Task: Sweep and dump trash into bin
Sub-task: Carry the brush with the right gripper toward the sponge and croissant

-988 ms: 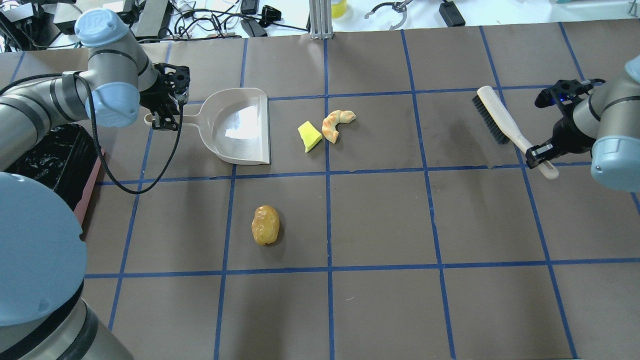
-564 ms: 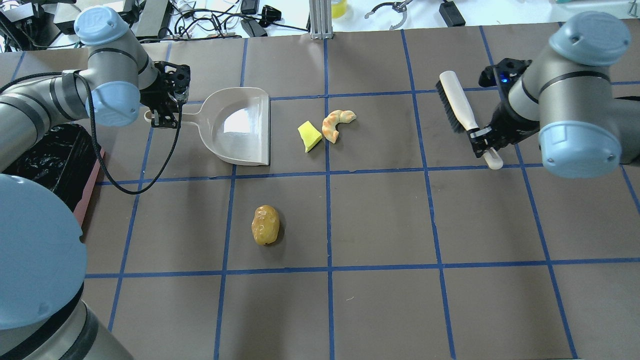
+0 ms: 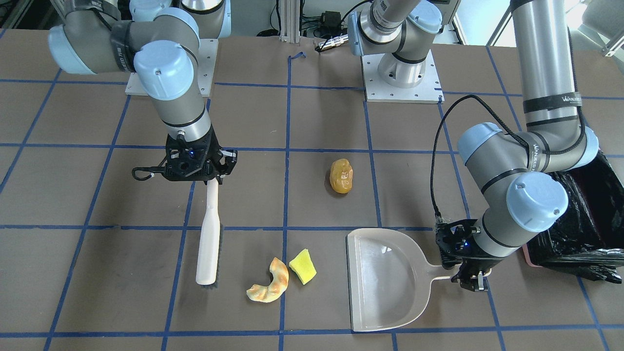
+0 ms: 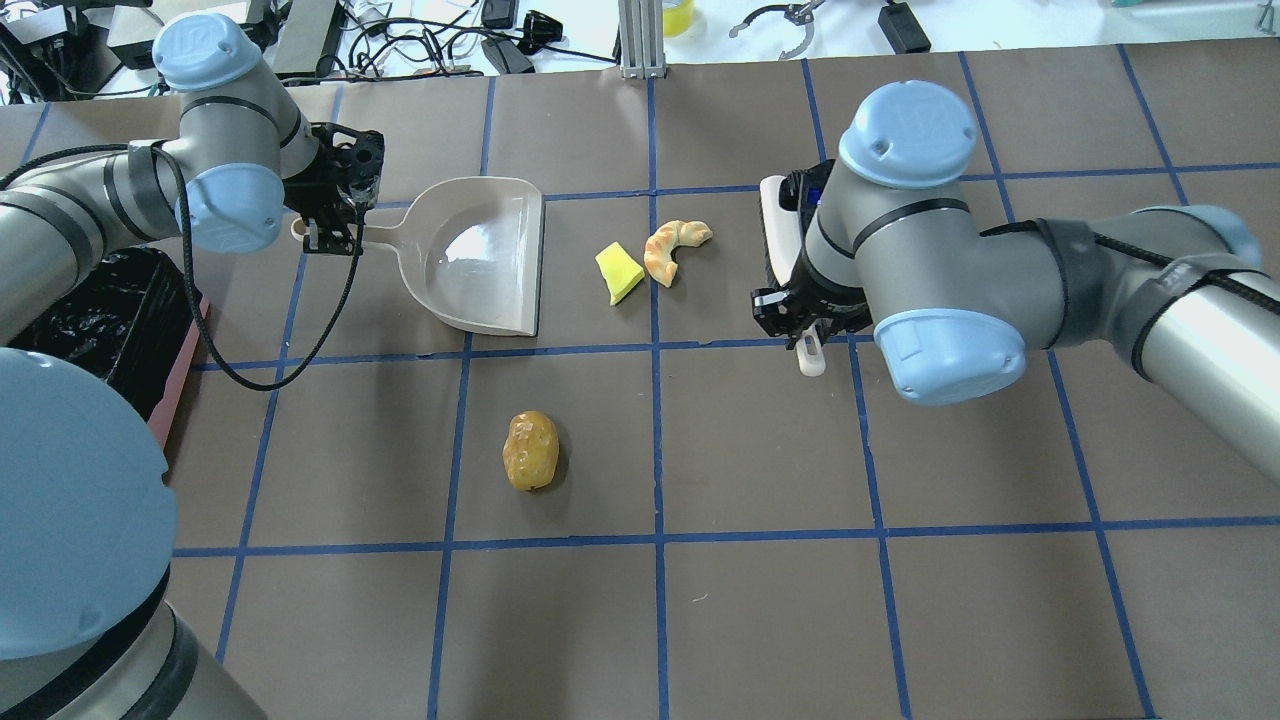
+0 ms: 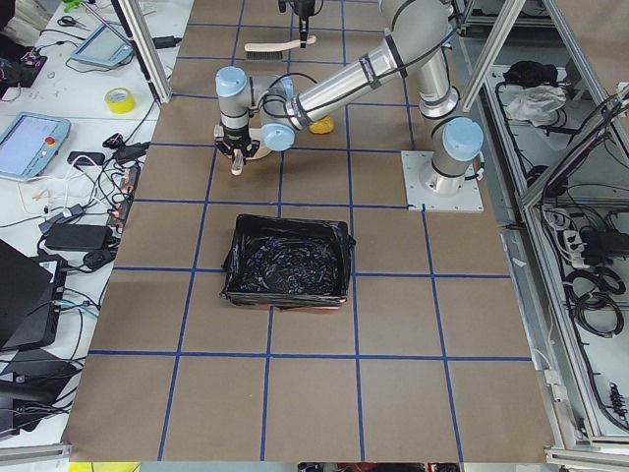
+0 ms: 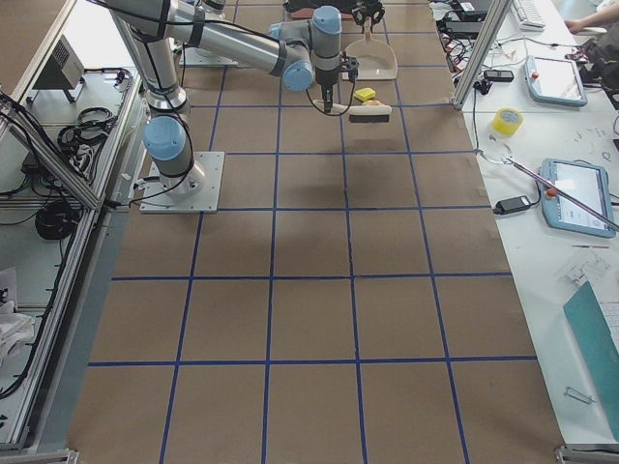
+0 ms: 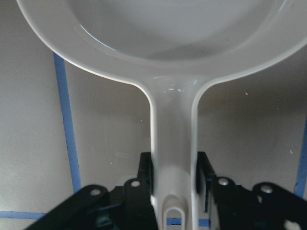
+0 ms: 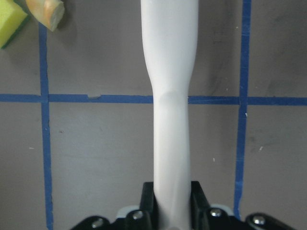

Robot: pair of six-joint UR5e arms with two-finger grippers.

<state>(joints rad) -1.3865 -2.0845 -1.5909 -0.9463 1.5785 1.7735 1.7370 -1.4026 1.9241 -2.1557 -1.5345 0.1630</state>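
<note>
Right gripper clamps the brush handle; left gripper clamps the dustpan handle. Croissant and sponge wedge lie between brush and pan mouth. Potato piece lies nearer the robot; bin stands beyond the pan, left. Bristle contact unclear: seat bristles, then sweep squarely panward.

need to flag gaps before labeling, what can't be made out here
- Overhead: brush head, mostly hidden under the right arm wrist.
- Overhead: bin, largely hidden by the left arm.
- Left wrist: dustpan front lip, cut off by the top edge.
</note>
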